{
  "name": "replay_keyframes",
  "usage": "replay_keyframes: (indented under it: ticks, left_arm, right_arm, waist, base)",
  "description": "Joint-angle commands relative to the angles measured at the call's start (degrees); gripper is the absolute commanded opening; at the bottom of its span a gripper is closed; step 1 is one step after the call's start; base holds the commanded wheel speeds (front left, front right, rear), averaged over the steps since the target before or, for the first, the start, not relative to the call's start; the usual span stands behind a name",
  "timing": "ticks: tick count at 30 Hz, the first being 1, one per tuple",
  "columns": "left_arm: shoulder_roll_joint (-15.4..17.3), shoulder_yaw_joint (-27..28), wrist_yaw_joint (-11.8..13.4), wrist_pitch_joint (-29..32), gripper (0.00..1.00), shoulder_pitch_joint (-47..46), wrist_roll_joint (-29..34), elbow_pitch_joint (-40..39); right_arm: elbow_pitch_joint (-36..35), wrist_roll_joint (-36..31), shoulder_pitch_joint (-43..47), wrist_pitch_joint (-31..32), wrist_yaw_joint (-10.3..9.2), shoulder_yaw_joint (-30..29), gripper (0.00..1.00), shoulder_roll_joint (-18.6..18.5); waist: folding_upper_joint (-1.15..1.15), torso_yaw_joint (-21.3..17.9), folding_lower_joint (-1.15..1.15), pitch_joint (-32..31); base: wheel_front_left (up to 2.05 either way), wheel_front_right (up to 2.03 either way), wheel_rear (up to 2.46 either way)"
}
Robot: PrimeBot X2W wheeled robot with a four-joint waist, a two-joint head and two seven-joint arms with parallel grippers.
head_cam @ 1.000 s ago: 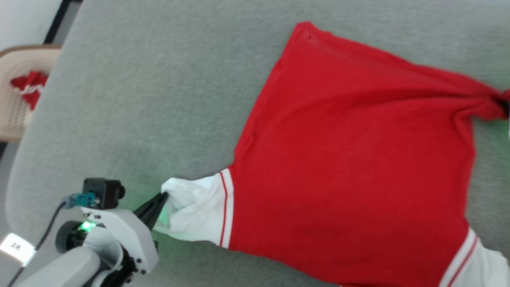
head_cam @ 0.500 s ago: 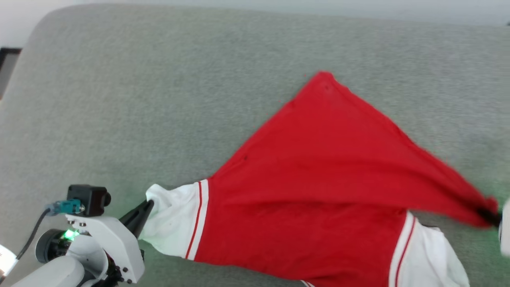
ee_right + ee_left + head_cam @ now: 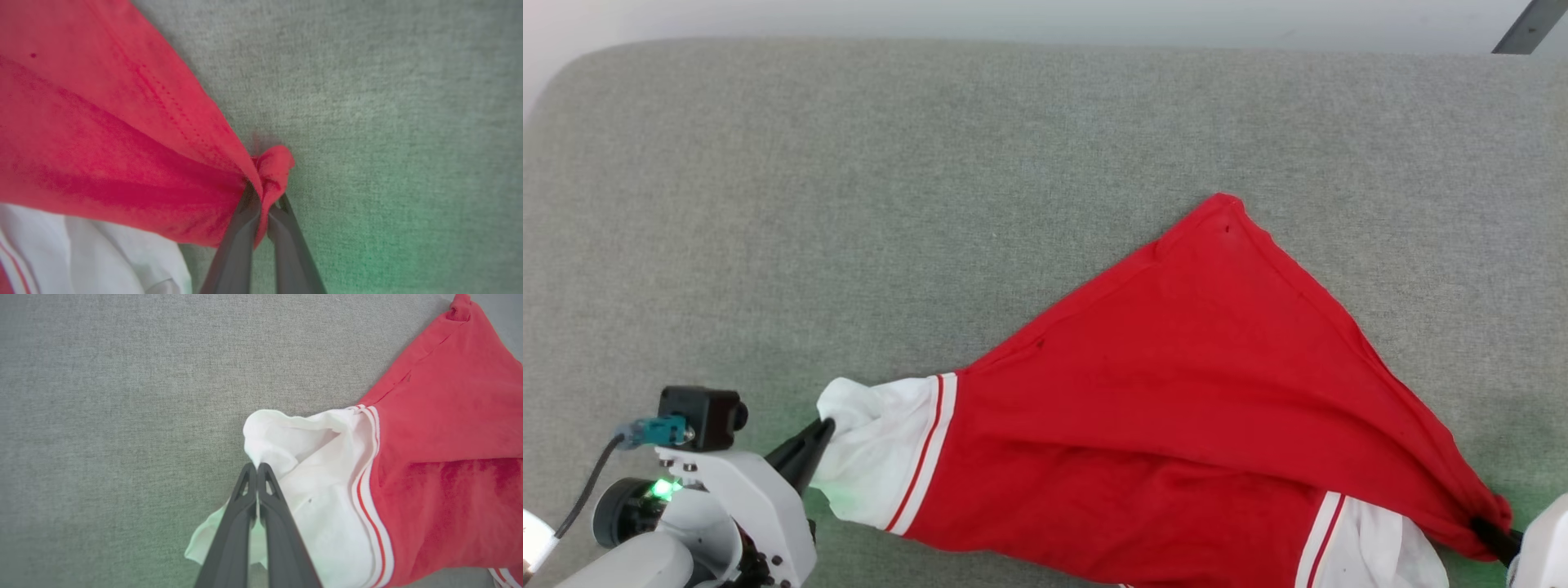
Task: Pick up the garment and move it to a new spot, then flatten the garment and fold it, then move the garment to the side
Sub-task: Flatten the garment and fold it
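Lying on the grey cloth-covered tabletop (image 3: 849, 204), the garment (image 3: 1176, 392) is spread as a red triangle in the near right part of the head view, held at two ends. The left hand (image 3: 821, 429) is at the lower left. In the left wrist view its two dark fingers (image 3: 245, 522) are pressed together, and they pinch the crumpled edge of one white sleeve (image 3: 318, 490), well away from the red-and-white striped seam. The right hand (image 3: 1490, 535) is at the lower right edge of the head view. In the right wrist view the right hand (image 3: 265, 200) is clenched on a bunched red corner (image 3: 273, 167) of the garment (image 3: 102, 143), and the red cloth runs tight away from this grip. A second white sleeve (image 3: 1364, 547) lies partly under the red cloth, near the right hand. The far corner (image 3: 1225, 208) of the garment points away from the robot and rests flat on the tabletop. Green light falls on the cloth surface near both hands.
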Motion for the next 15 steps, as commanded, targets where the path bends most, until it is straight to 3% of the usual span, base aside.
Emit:
replay_keyframes:
  ticks: [1,2,4,5,6,10,15]
  left_arm:
    - [-0.28,-0.03,-0.24,-0.01,0.0,0.11,-0.32,0.28]
    - [-0.33,-0.07,-0.35,0.05,0.0,0.05,-0.26,0.42]
    - [-0.49,-0.15,-0.5,0.1,0.0,0.08,-0.33,0.67]
    - [-0.51,-0.18,-0.53,0.08,0.0,0.15,-0.35,0.76]
    - [-0.52,-0.2,-0.54,0.04,0.0,0.24,-0.36,0.8]
    - [-0.51,-0.33,-0.32,-0.14,0.0,0.85,-0.59,0.9]
    - [-0.3,-0.34,0.01,-0.41,0.0,1.32,-0.61,0.42]
  right_arm:
    - [5.84,-1.41,1.16,-0.96,-0.21,1.87,0.0,1.49]
    - [7.21,-1.93,0.63,-2.06,-0.26,2.27,0.19,1.32]
    - [9.56,-1.91,-0.25,-3.13,-0.29,3.16,0.46,1.38]
    - [10.12,-1.81,-0.61,-3.58,-0.29,3.34,0.77,1.2]
    - [10.49,-1.89,-0.92,-3.7,-0.33,3.57,1.0,0.76]
    - [9.28,-0.8,-1.58,-3.0,-0.43,2.95,1.0,-0.66]
    - [1.68,0.68,-2.05,-0.33,-0.25,1.56,1.0,-1.67]
  waist:
    - [0.0,0.02,0.0,0.09]
    - [0.0,0.05,0.0,0.06]
    - [0.0,0.11,0.0,-0.1]
    - [0.0,0.13,0.0,-0.22]
    - [0.0,0.14,0.0,-0.36]
    - [0.0,0.07,0.0,-1.07]
    - [0.0,0.16,0.0,-1.78]
  base:
    - [0.0,0.0,0.0]
    - [0.0,0.0,0.0]
    - [0.0,0.0,0.0]
    - [0.0,0.0,0.0]
    - [0.0,0.0,0.0]
    - [0.0,0.0,0.0]
    - [0.0,0.0,0.0]
